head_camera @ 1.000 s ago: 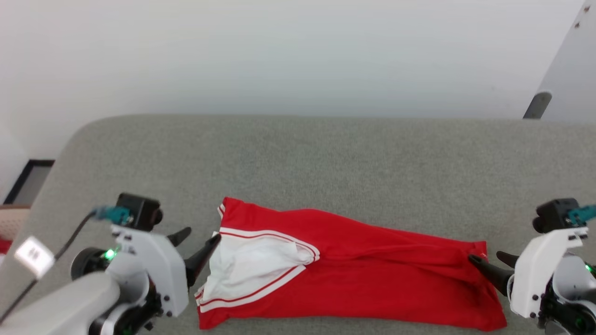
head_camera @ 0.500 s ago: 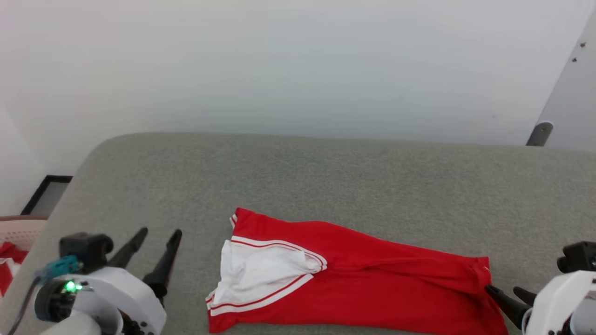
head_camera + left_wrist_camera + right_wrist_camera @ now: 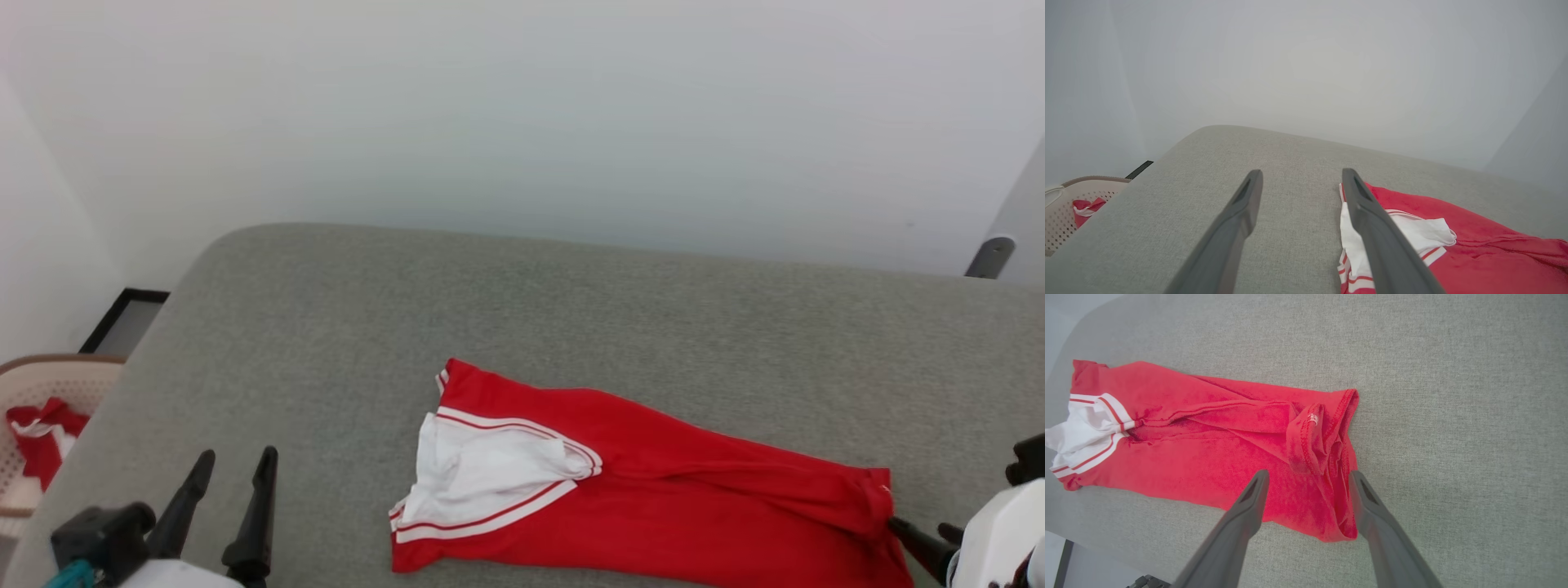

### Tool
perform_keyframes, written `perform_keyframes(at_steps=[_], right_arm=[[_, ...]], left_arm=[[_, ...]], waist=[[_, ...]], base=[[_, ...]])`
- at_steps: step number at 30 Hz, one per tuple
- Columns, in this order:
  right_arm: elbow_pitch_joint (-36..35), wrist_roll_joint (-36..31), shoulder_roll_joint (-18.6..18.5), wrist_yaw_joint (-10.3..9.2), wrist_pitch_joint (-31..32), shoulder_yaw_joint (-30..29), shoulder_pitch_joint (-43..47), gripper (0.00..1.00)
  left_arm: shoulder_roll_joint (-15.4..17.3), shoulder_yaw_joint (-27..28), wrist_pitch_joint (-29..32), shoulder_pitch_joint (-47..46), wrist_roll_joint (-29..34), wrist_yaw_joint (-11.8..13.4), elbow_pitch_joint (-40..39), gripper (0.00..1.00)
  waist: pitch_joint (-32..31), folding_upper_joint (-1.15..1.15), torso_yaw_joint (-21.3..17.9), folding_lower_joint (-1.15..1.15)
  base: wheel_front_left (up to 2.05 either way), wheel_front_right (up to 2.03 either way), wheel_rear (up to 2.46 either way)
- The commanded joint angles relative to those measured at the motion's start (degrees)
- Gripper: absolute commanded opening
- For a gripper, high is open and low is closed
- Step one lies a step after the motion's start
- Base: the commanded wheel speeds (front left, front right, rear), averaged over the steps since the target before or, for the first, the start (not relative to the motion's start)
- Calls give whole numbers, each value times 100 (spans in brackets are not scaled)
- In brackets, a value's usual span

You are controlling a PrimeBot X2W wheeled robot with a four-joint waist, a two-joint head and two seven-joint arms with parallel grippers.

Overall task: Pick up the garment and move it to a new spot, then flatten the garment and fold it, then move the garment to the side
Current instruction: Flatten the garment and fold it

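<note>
The garment [image 3: 694, 506] lies on the grey padded table [image 3: 571, 327] as a long red strip, folded lengthwise. Its white sleeve [image 3: 482, 478] with red-white trim is at the left end and its hem at the right end. No lettering shows. My left gripper [image 3: 237, 457] stands open at the lower left, well apart from the sleeve end, with nothing between its fingers. In the left wrist view the left gripper [image 3: 1301, 173] points across bare table, with the garment [image 3: 1486, 253] to its right. My right gripper [image 3: 918, 527] is open at the hem. In the right wrist view the right gripper [image 3: 1308, 473] hovers over the garment [image 3: 1208, 457] hem.
A pale perforated basket [image 3: 49, 367] with red and white cloth in it stands off the table's left edge; the basket [image 3: 1090, 181] also shows in the left wrist view. A white wall runs behind the table. Bare grey table lies beyond and left of the garment.
My left gripper has drawn back from the sleeve end to the left and turned its fingers forward. The right gripper stays at the hem. The head view has shifted, so the camera moved.
</note>
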Motion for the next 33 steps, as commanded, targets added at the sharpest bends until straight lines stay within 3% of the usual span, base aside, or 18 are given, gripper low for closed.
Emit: perform_keyframes(at_steps=[1, 8, 19, 28, 29, 30, 31, 33], right_arm=[[95, -95, -68, -4, 101, -10, -148, 100], [656, -306, -195, -4, 592, -107, -533, 100], [1485, -659, -345, -4, 932, -70, -1130, 100], [2587, -672, -137, -4, 1155, 68, -1597, 100], [2693, -633, -82, -4, 1245, 144, -1608, 72], [2766, -568, -29, 0, 1316, 223, -1623, 16], [2824, -524, 3, 2, 1374, 279, -1628, 0], [2891, -417, 24, 5, 1422, 341, -1623, 0]], left_arm=[[-132, 191, 5, 157, 161, -104, -16, 100], [-563, 605, 4, 372, 587, -449, 4, 100], [-965, 681, 4, 164, 809, -752, 166, 100], [-1309, 883, 4, -49, 1047, -999, 301, 100], [-1347, 898, 4, -59, 1088, -1012, 318, 100], [-1383, 914, 4, -67, 1119, -1039, 333, 100], [-1415, 929, 4, -74, 1145, -1062, 351, 100], [-1470, 978, 4, -90, 1192, -1107, 388, 100]], waist=[[49, 0, 99, 0], [203, 0, 354, 0], [722, 0, 658, 0], [1076, 0, 802, 0], [1086, 0, 814, 0], [1093, 0, 823, 0], [1097, 0, 827, 0], [1095, 0, 830, 0]], base=[[0, 0, 0], [0, 0, 0], [0, 0, 0], [0, 0, 0], [0, 0, 0], [0, 0, 0], [0, 0, 0], [0, 0, 0]])
